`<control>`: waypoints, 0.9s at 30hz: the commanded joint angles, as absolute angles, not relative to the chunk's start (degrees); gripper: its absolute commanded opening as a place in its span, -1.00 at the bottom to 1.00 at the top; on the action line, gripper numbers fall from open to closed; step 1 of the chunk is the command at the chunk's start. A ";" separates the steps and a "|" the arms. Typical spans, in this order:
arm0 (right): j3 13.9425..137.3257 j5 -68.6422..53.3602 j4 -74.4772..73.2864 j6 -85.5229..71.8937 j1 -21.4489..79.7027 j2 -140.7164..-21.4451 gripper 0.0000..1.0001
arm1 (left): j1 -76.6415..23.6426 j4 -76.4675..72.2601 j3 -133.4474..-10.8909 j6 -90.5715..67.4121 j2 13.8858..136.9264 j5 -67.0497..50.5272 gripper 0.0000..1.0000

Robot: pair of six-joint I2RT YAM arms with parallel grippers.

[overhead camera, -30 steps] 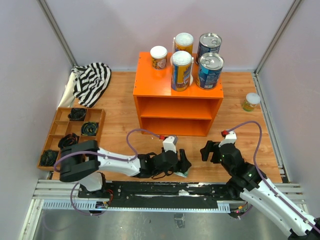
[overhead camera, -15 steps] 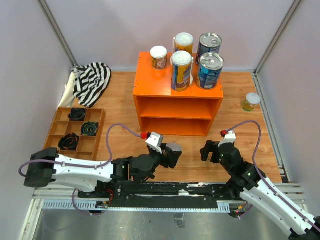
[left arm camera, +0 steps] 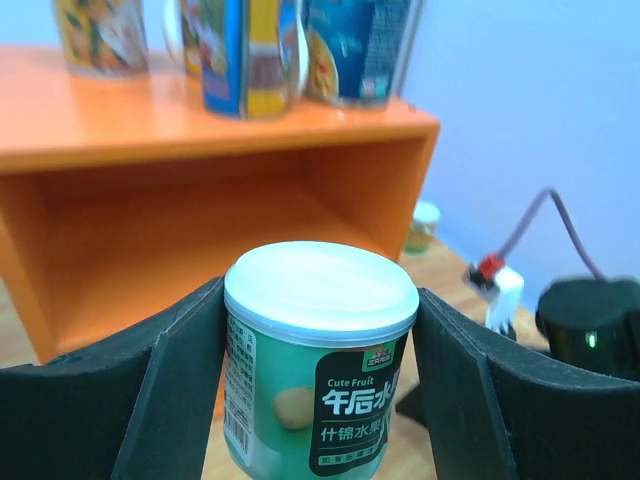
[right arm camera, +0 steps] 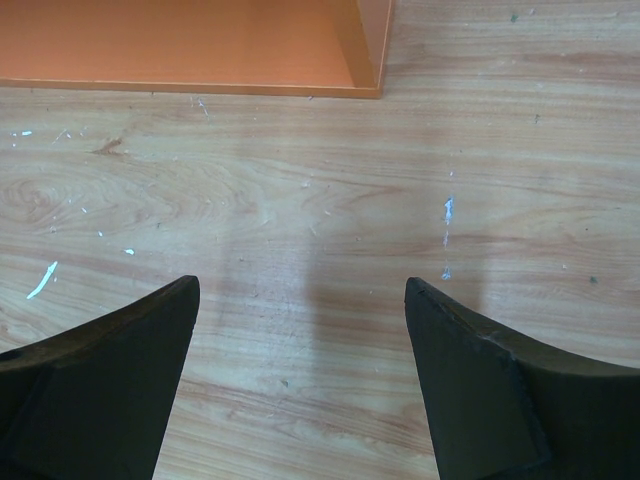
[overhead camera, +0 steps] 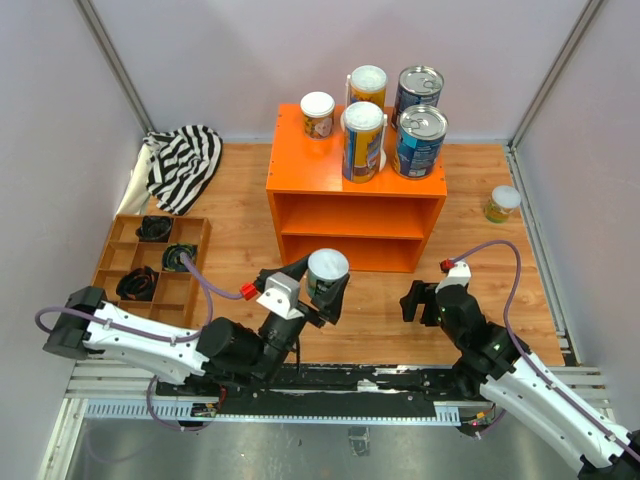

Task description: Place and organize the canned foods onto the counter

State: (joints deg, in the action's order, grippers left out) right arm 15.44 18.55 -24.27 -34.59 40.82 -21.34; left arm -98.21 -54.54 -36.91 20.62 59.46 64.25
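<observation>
At the far left of the top view, a brown wooden compartment tray [overhead camera: 104,262] and a black-and-white striped cloth [overhead camera: 186,158] are seen; neither is involved in the step in hand. The left gripper [overhead camera: 318,283] is clenched on a small green-labelled tin with a white lid [overhead camera: 327,266]. This tin is held upright, clear of the wooden table surface [overhead camera: 240,215], at 6 o'clock of the bright orange box-shaped wooden counter [overhead camera: 296,166]. In the left wrist view the tin is seen pressed between both fingers [left arm camera: 170,380], with the counter's open shelf ahead.

The carrying step is judged to be in hand: the tin is grasped and lifted but not yet set down. Five tins are already stood on the counter top: a small yellow-labelled tin [overhead camera: 317,114] at 11 o'clock, two tall yellow-and-blue tins [overhead camera: 363,142] in the middle, and two wide blue-labelled tins [overhead camera: 420,141] at 1 o'clock.

Next, the held tin is to be raised above the top edge and carried toward 12 o'clock. The bare patch at 6 o'clock of the small yellow-labelled tin is judged the likeliest spot, and the neighbours must not be knocked.

The right gripper [overhead camera: 424,302] is released and empty above the table surface. One small yellow-green tin [overhead camera: 502,204] is left on the table surface at 3 o'clock of the counter.
</observation>
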 commanded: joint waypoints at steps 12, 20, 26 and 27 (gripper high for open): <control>17.23 19.97 -21.13 -34.52 41.66 -23.52 0.69 | -89.90 -65.37 -56.61 50.13 58.57 50.75 -0.94; 18.07 20.01 -19.24 -34.54 41.66 -25.52 0.69 | -72.04 -51.35 -64.68 36.17 60.12 35.81 -0.94; 19.34 20.95 -19.28 -33.57 41.66 -25.94 0.69 | -57.10 -45.25 -68.90 22.11 64.37 22.71 -0.94; 19.55 21.33 -19.19 -33.31 41.65 -26.07 0.69 | -55.13 -44.92 -69.65 20.23 65.25 20.80 -0.94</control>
State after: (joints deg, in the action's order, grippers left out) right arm 17.15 18.76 -20.43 -34.26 40.80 -25.89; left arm -61.60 -48.64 -65.49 31.44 62.46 34.13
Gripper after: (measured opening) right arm 0.844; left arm 0.712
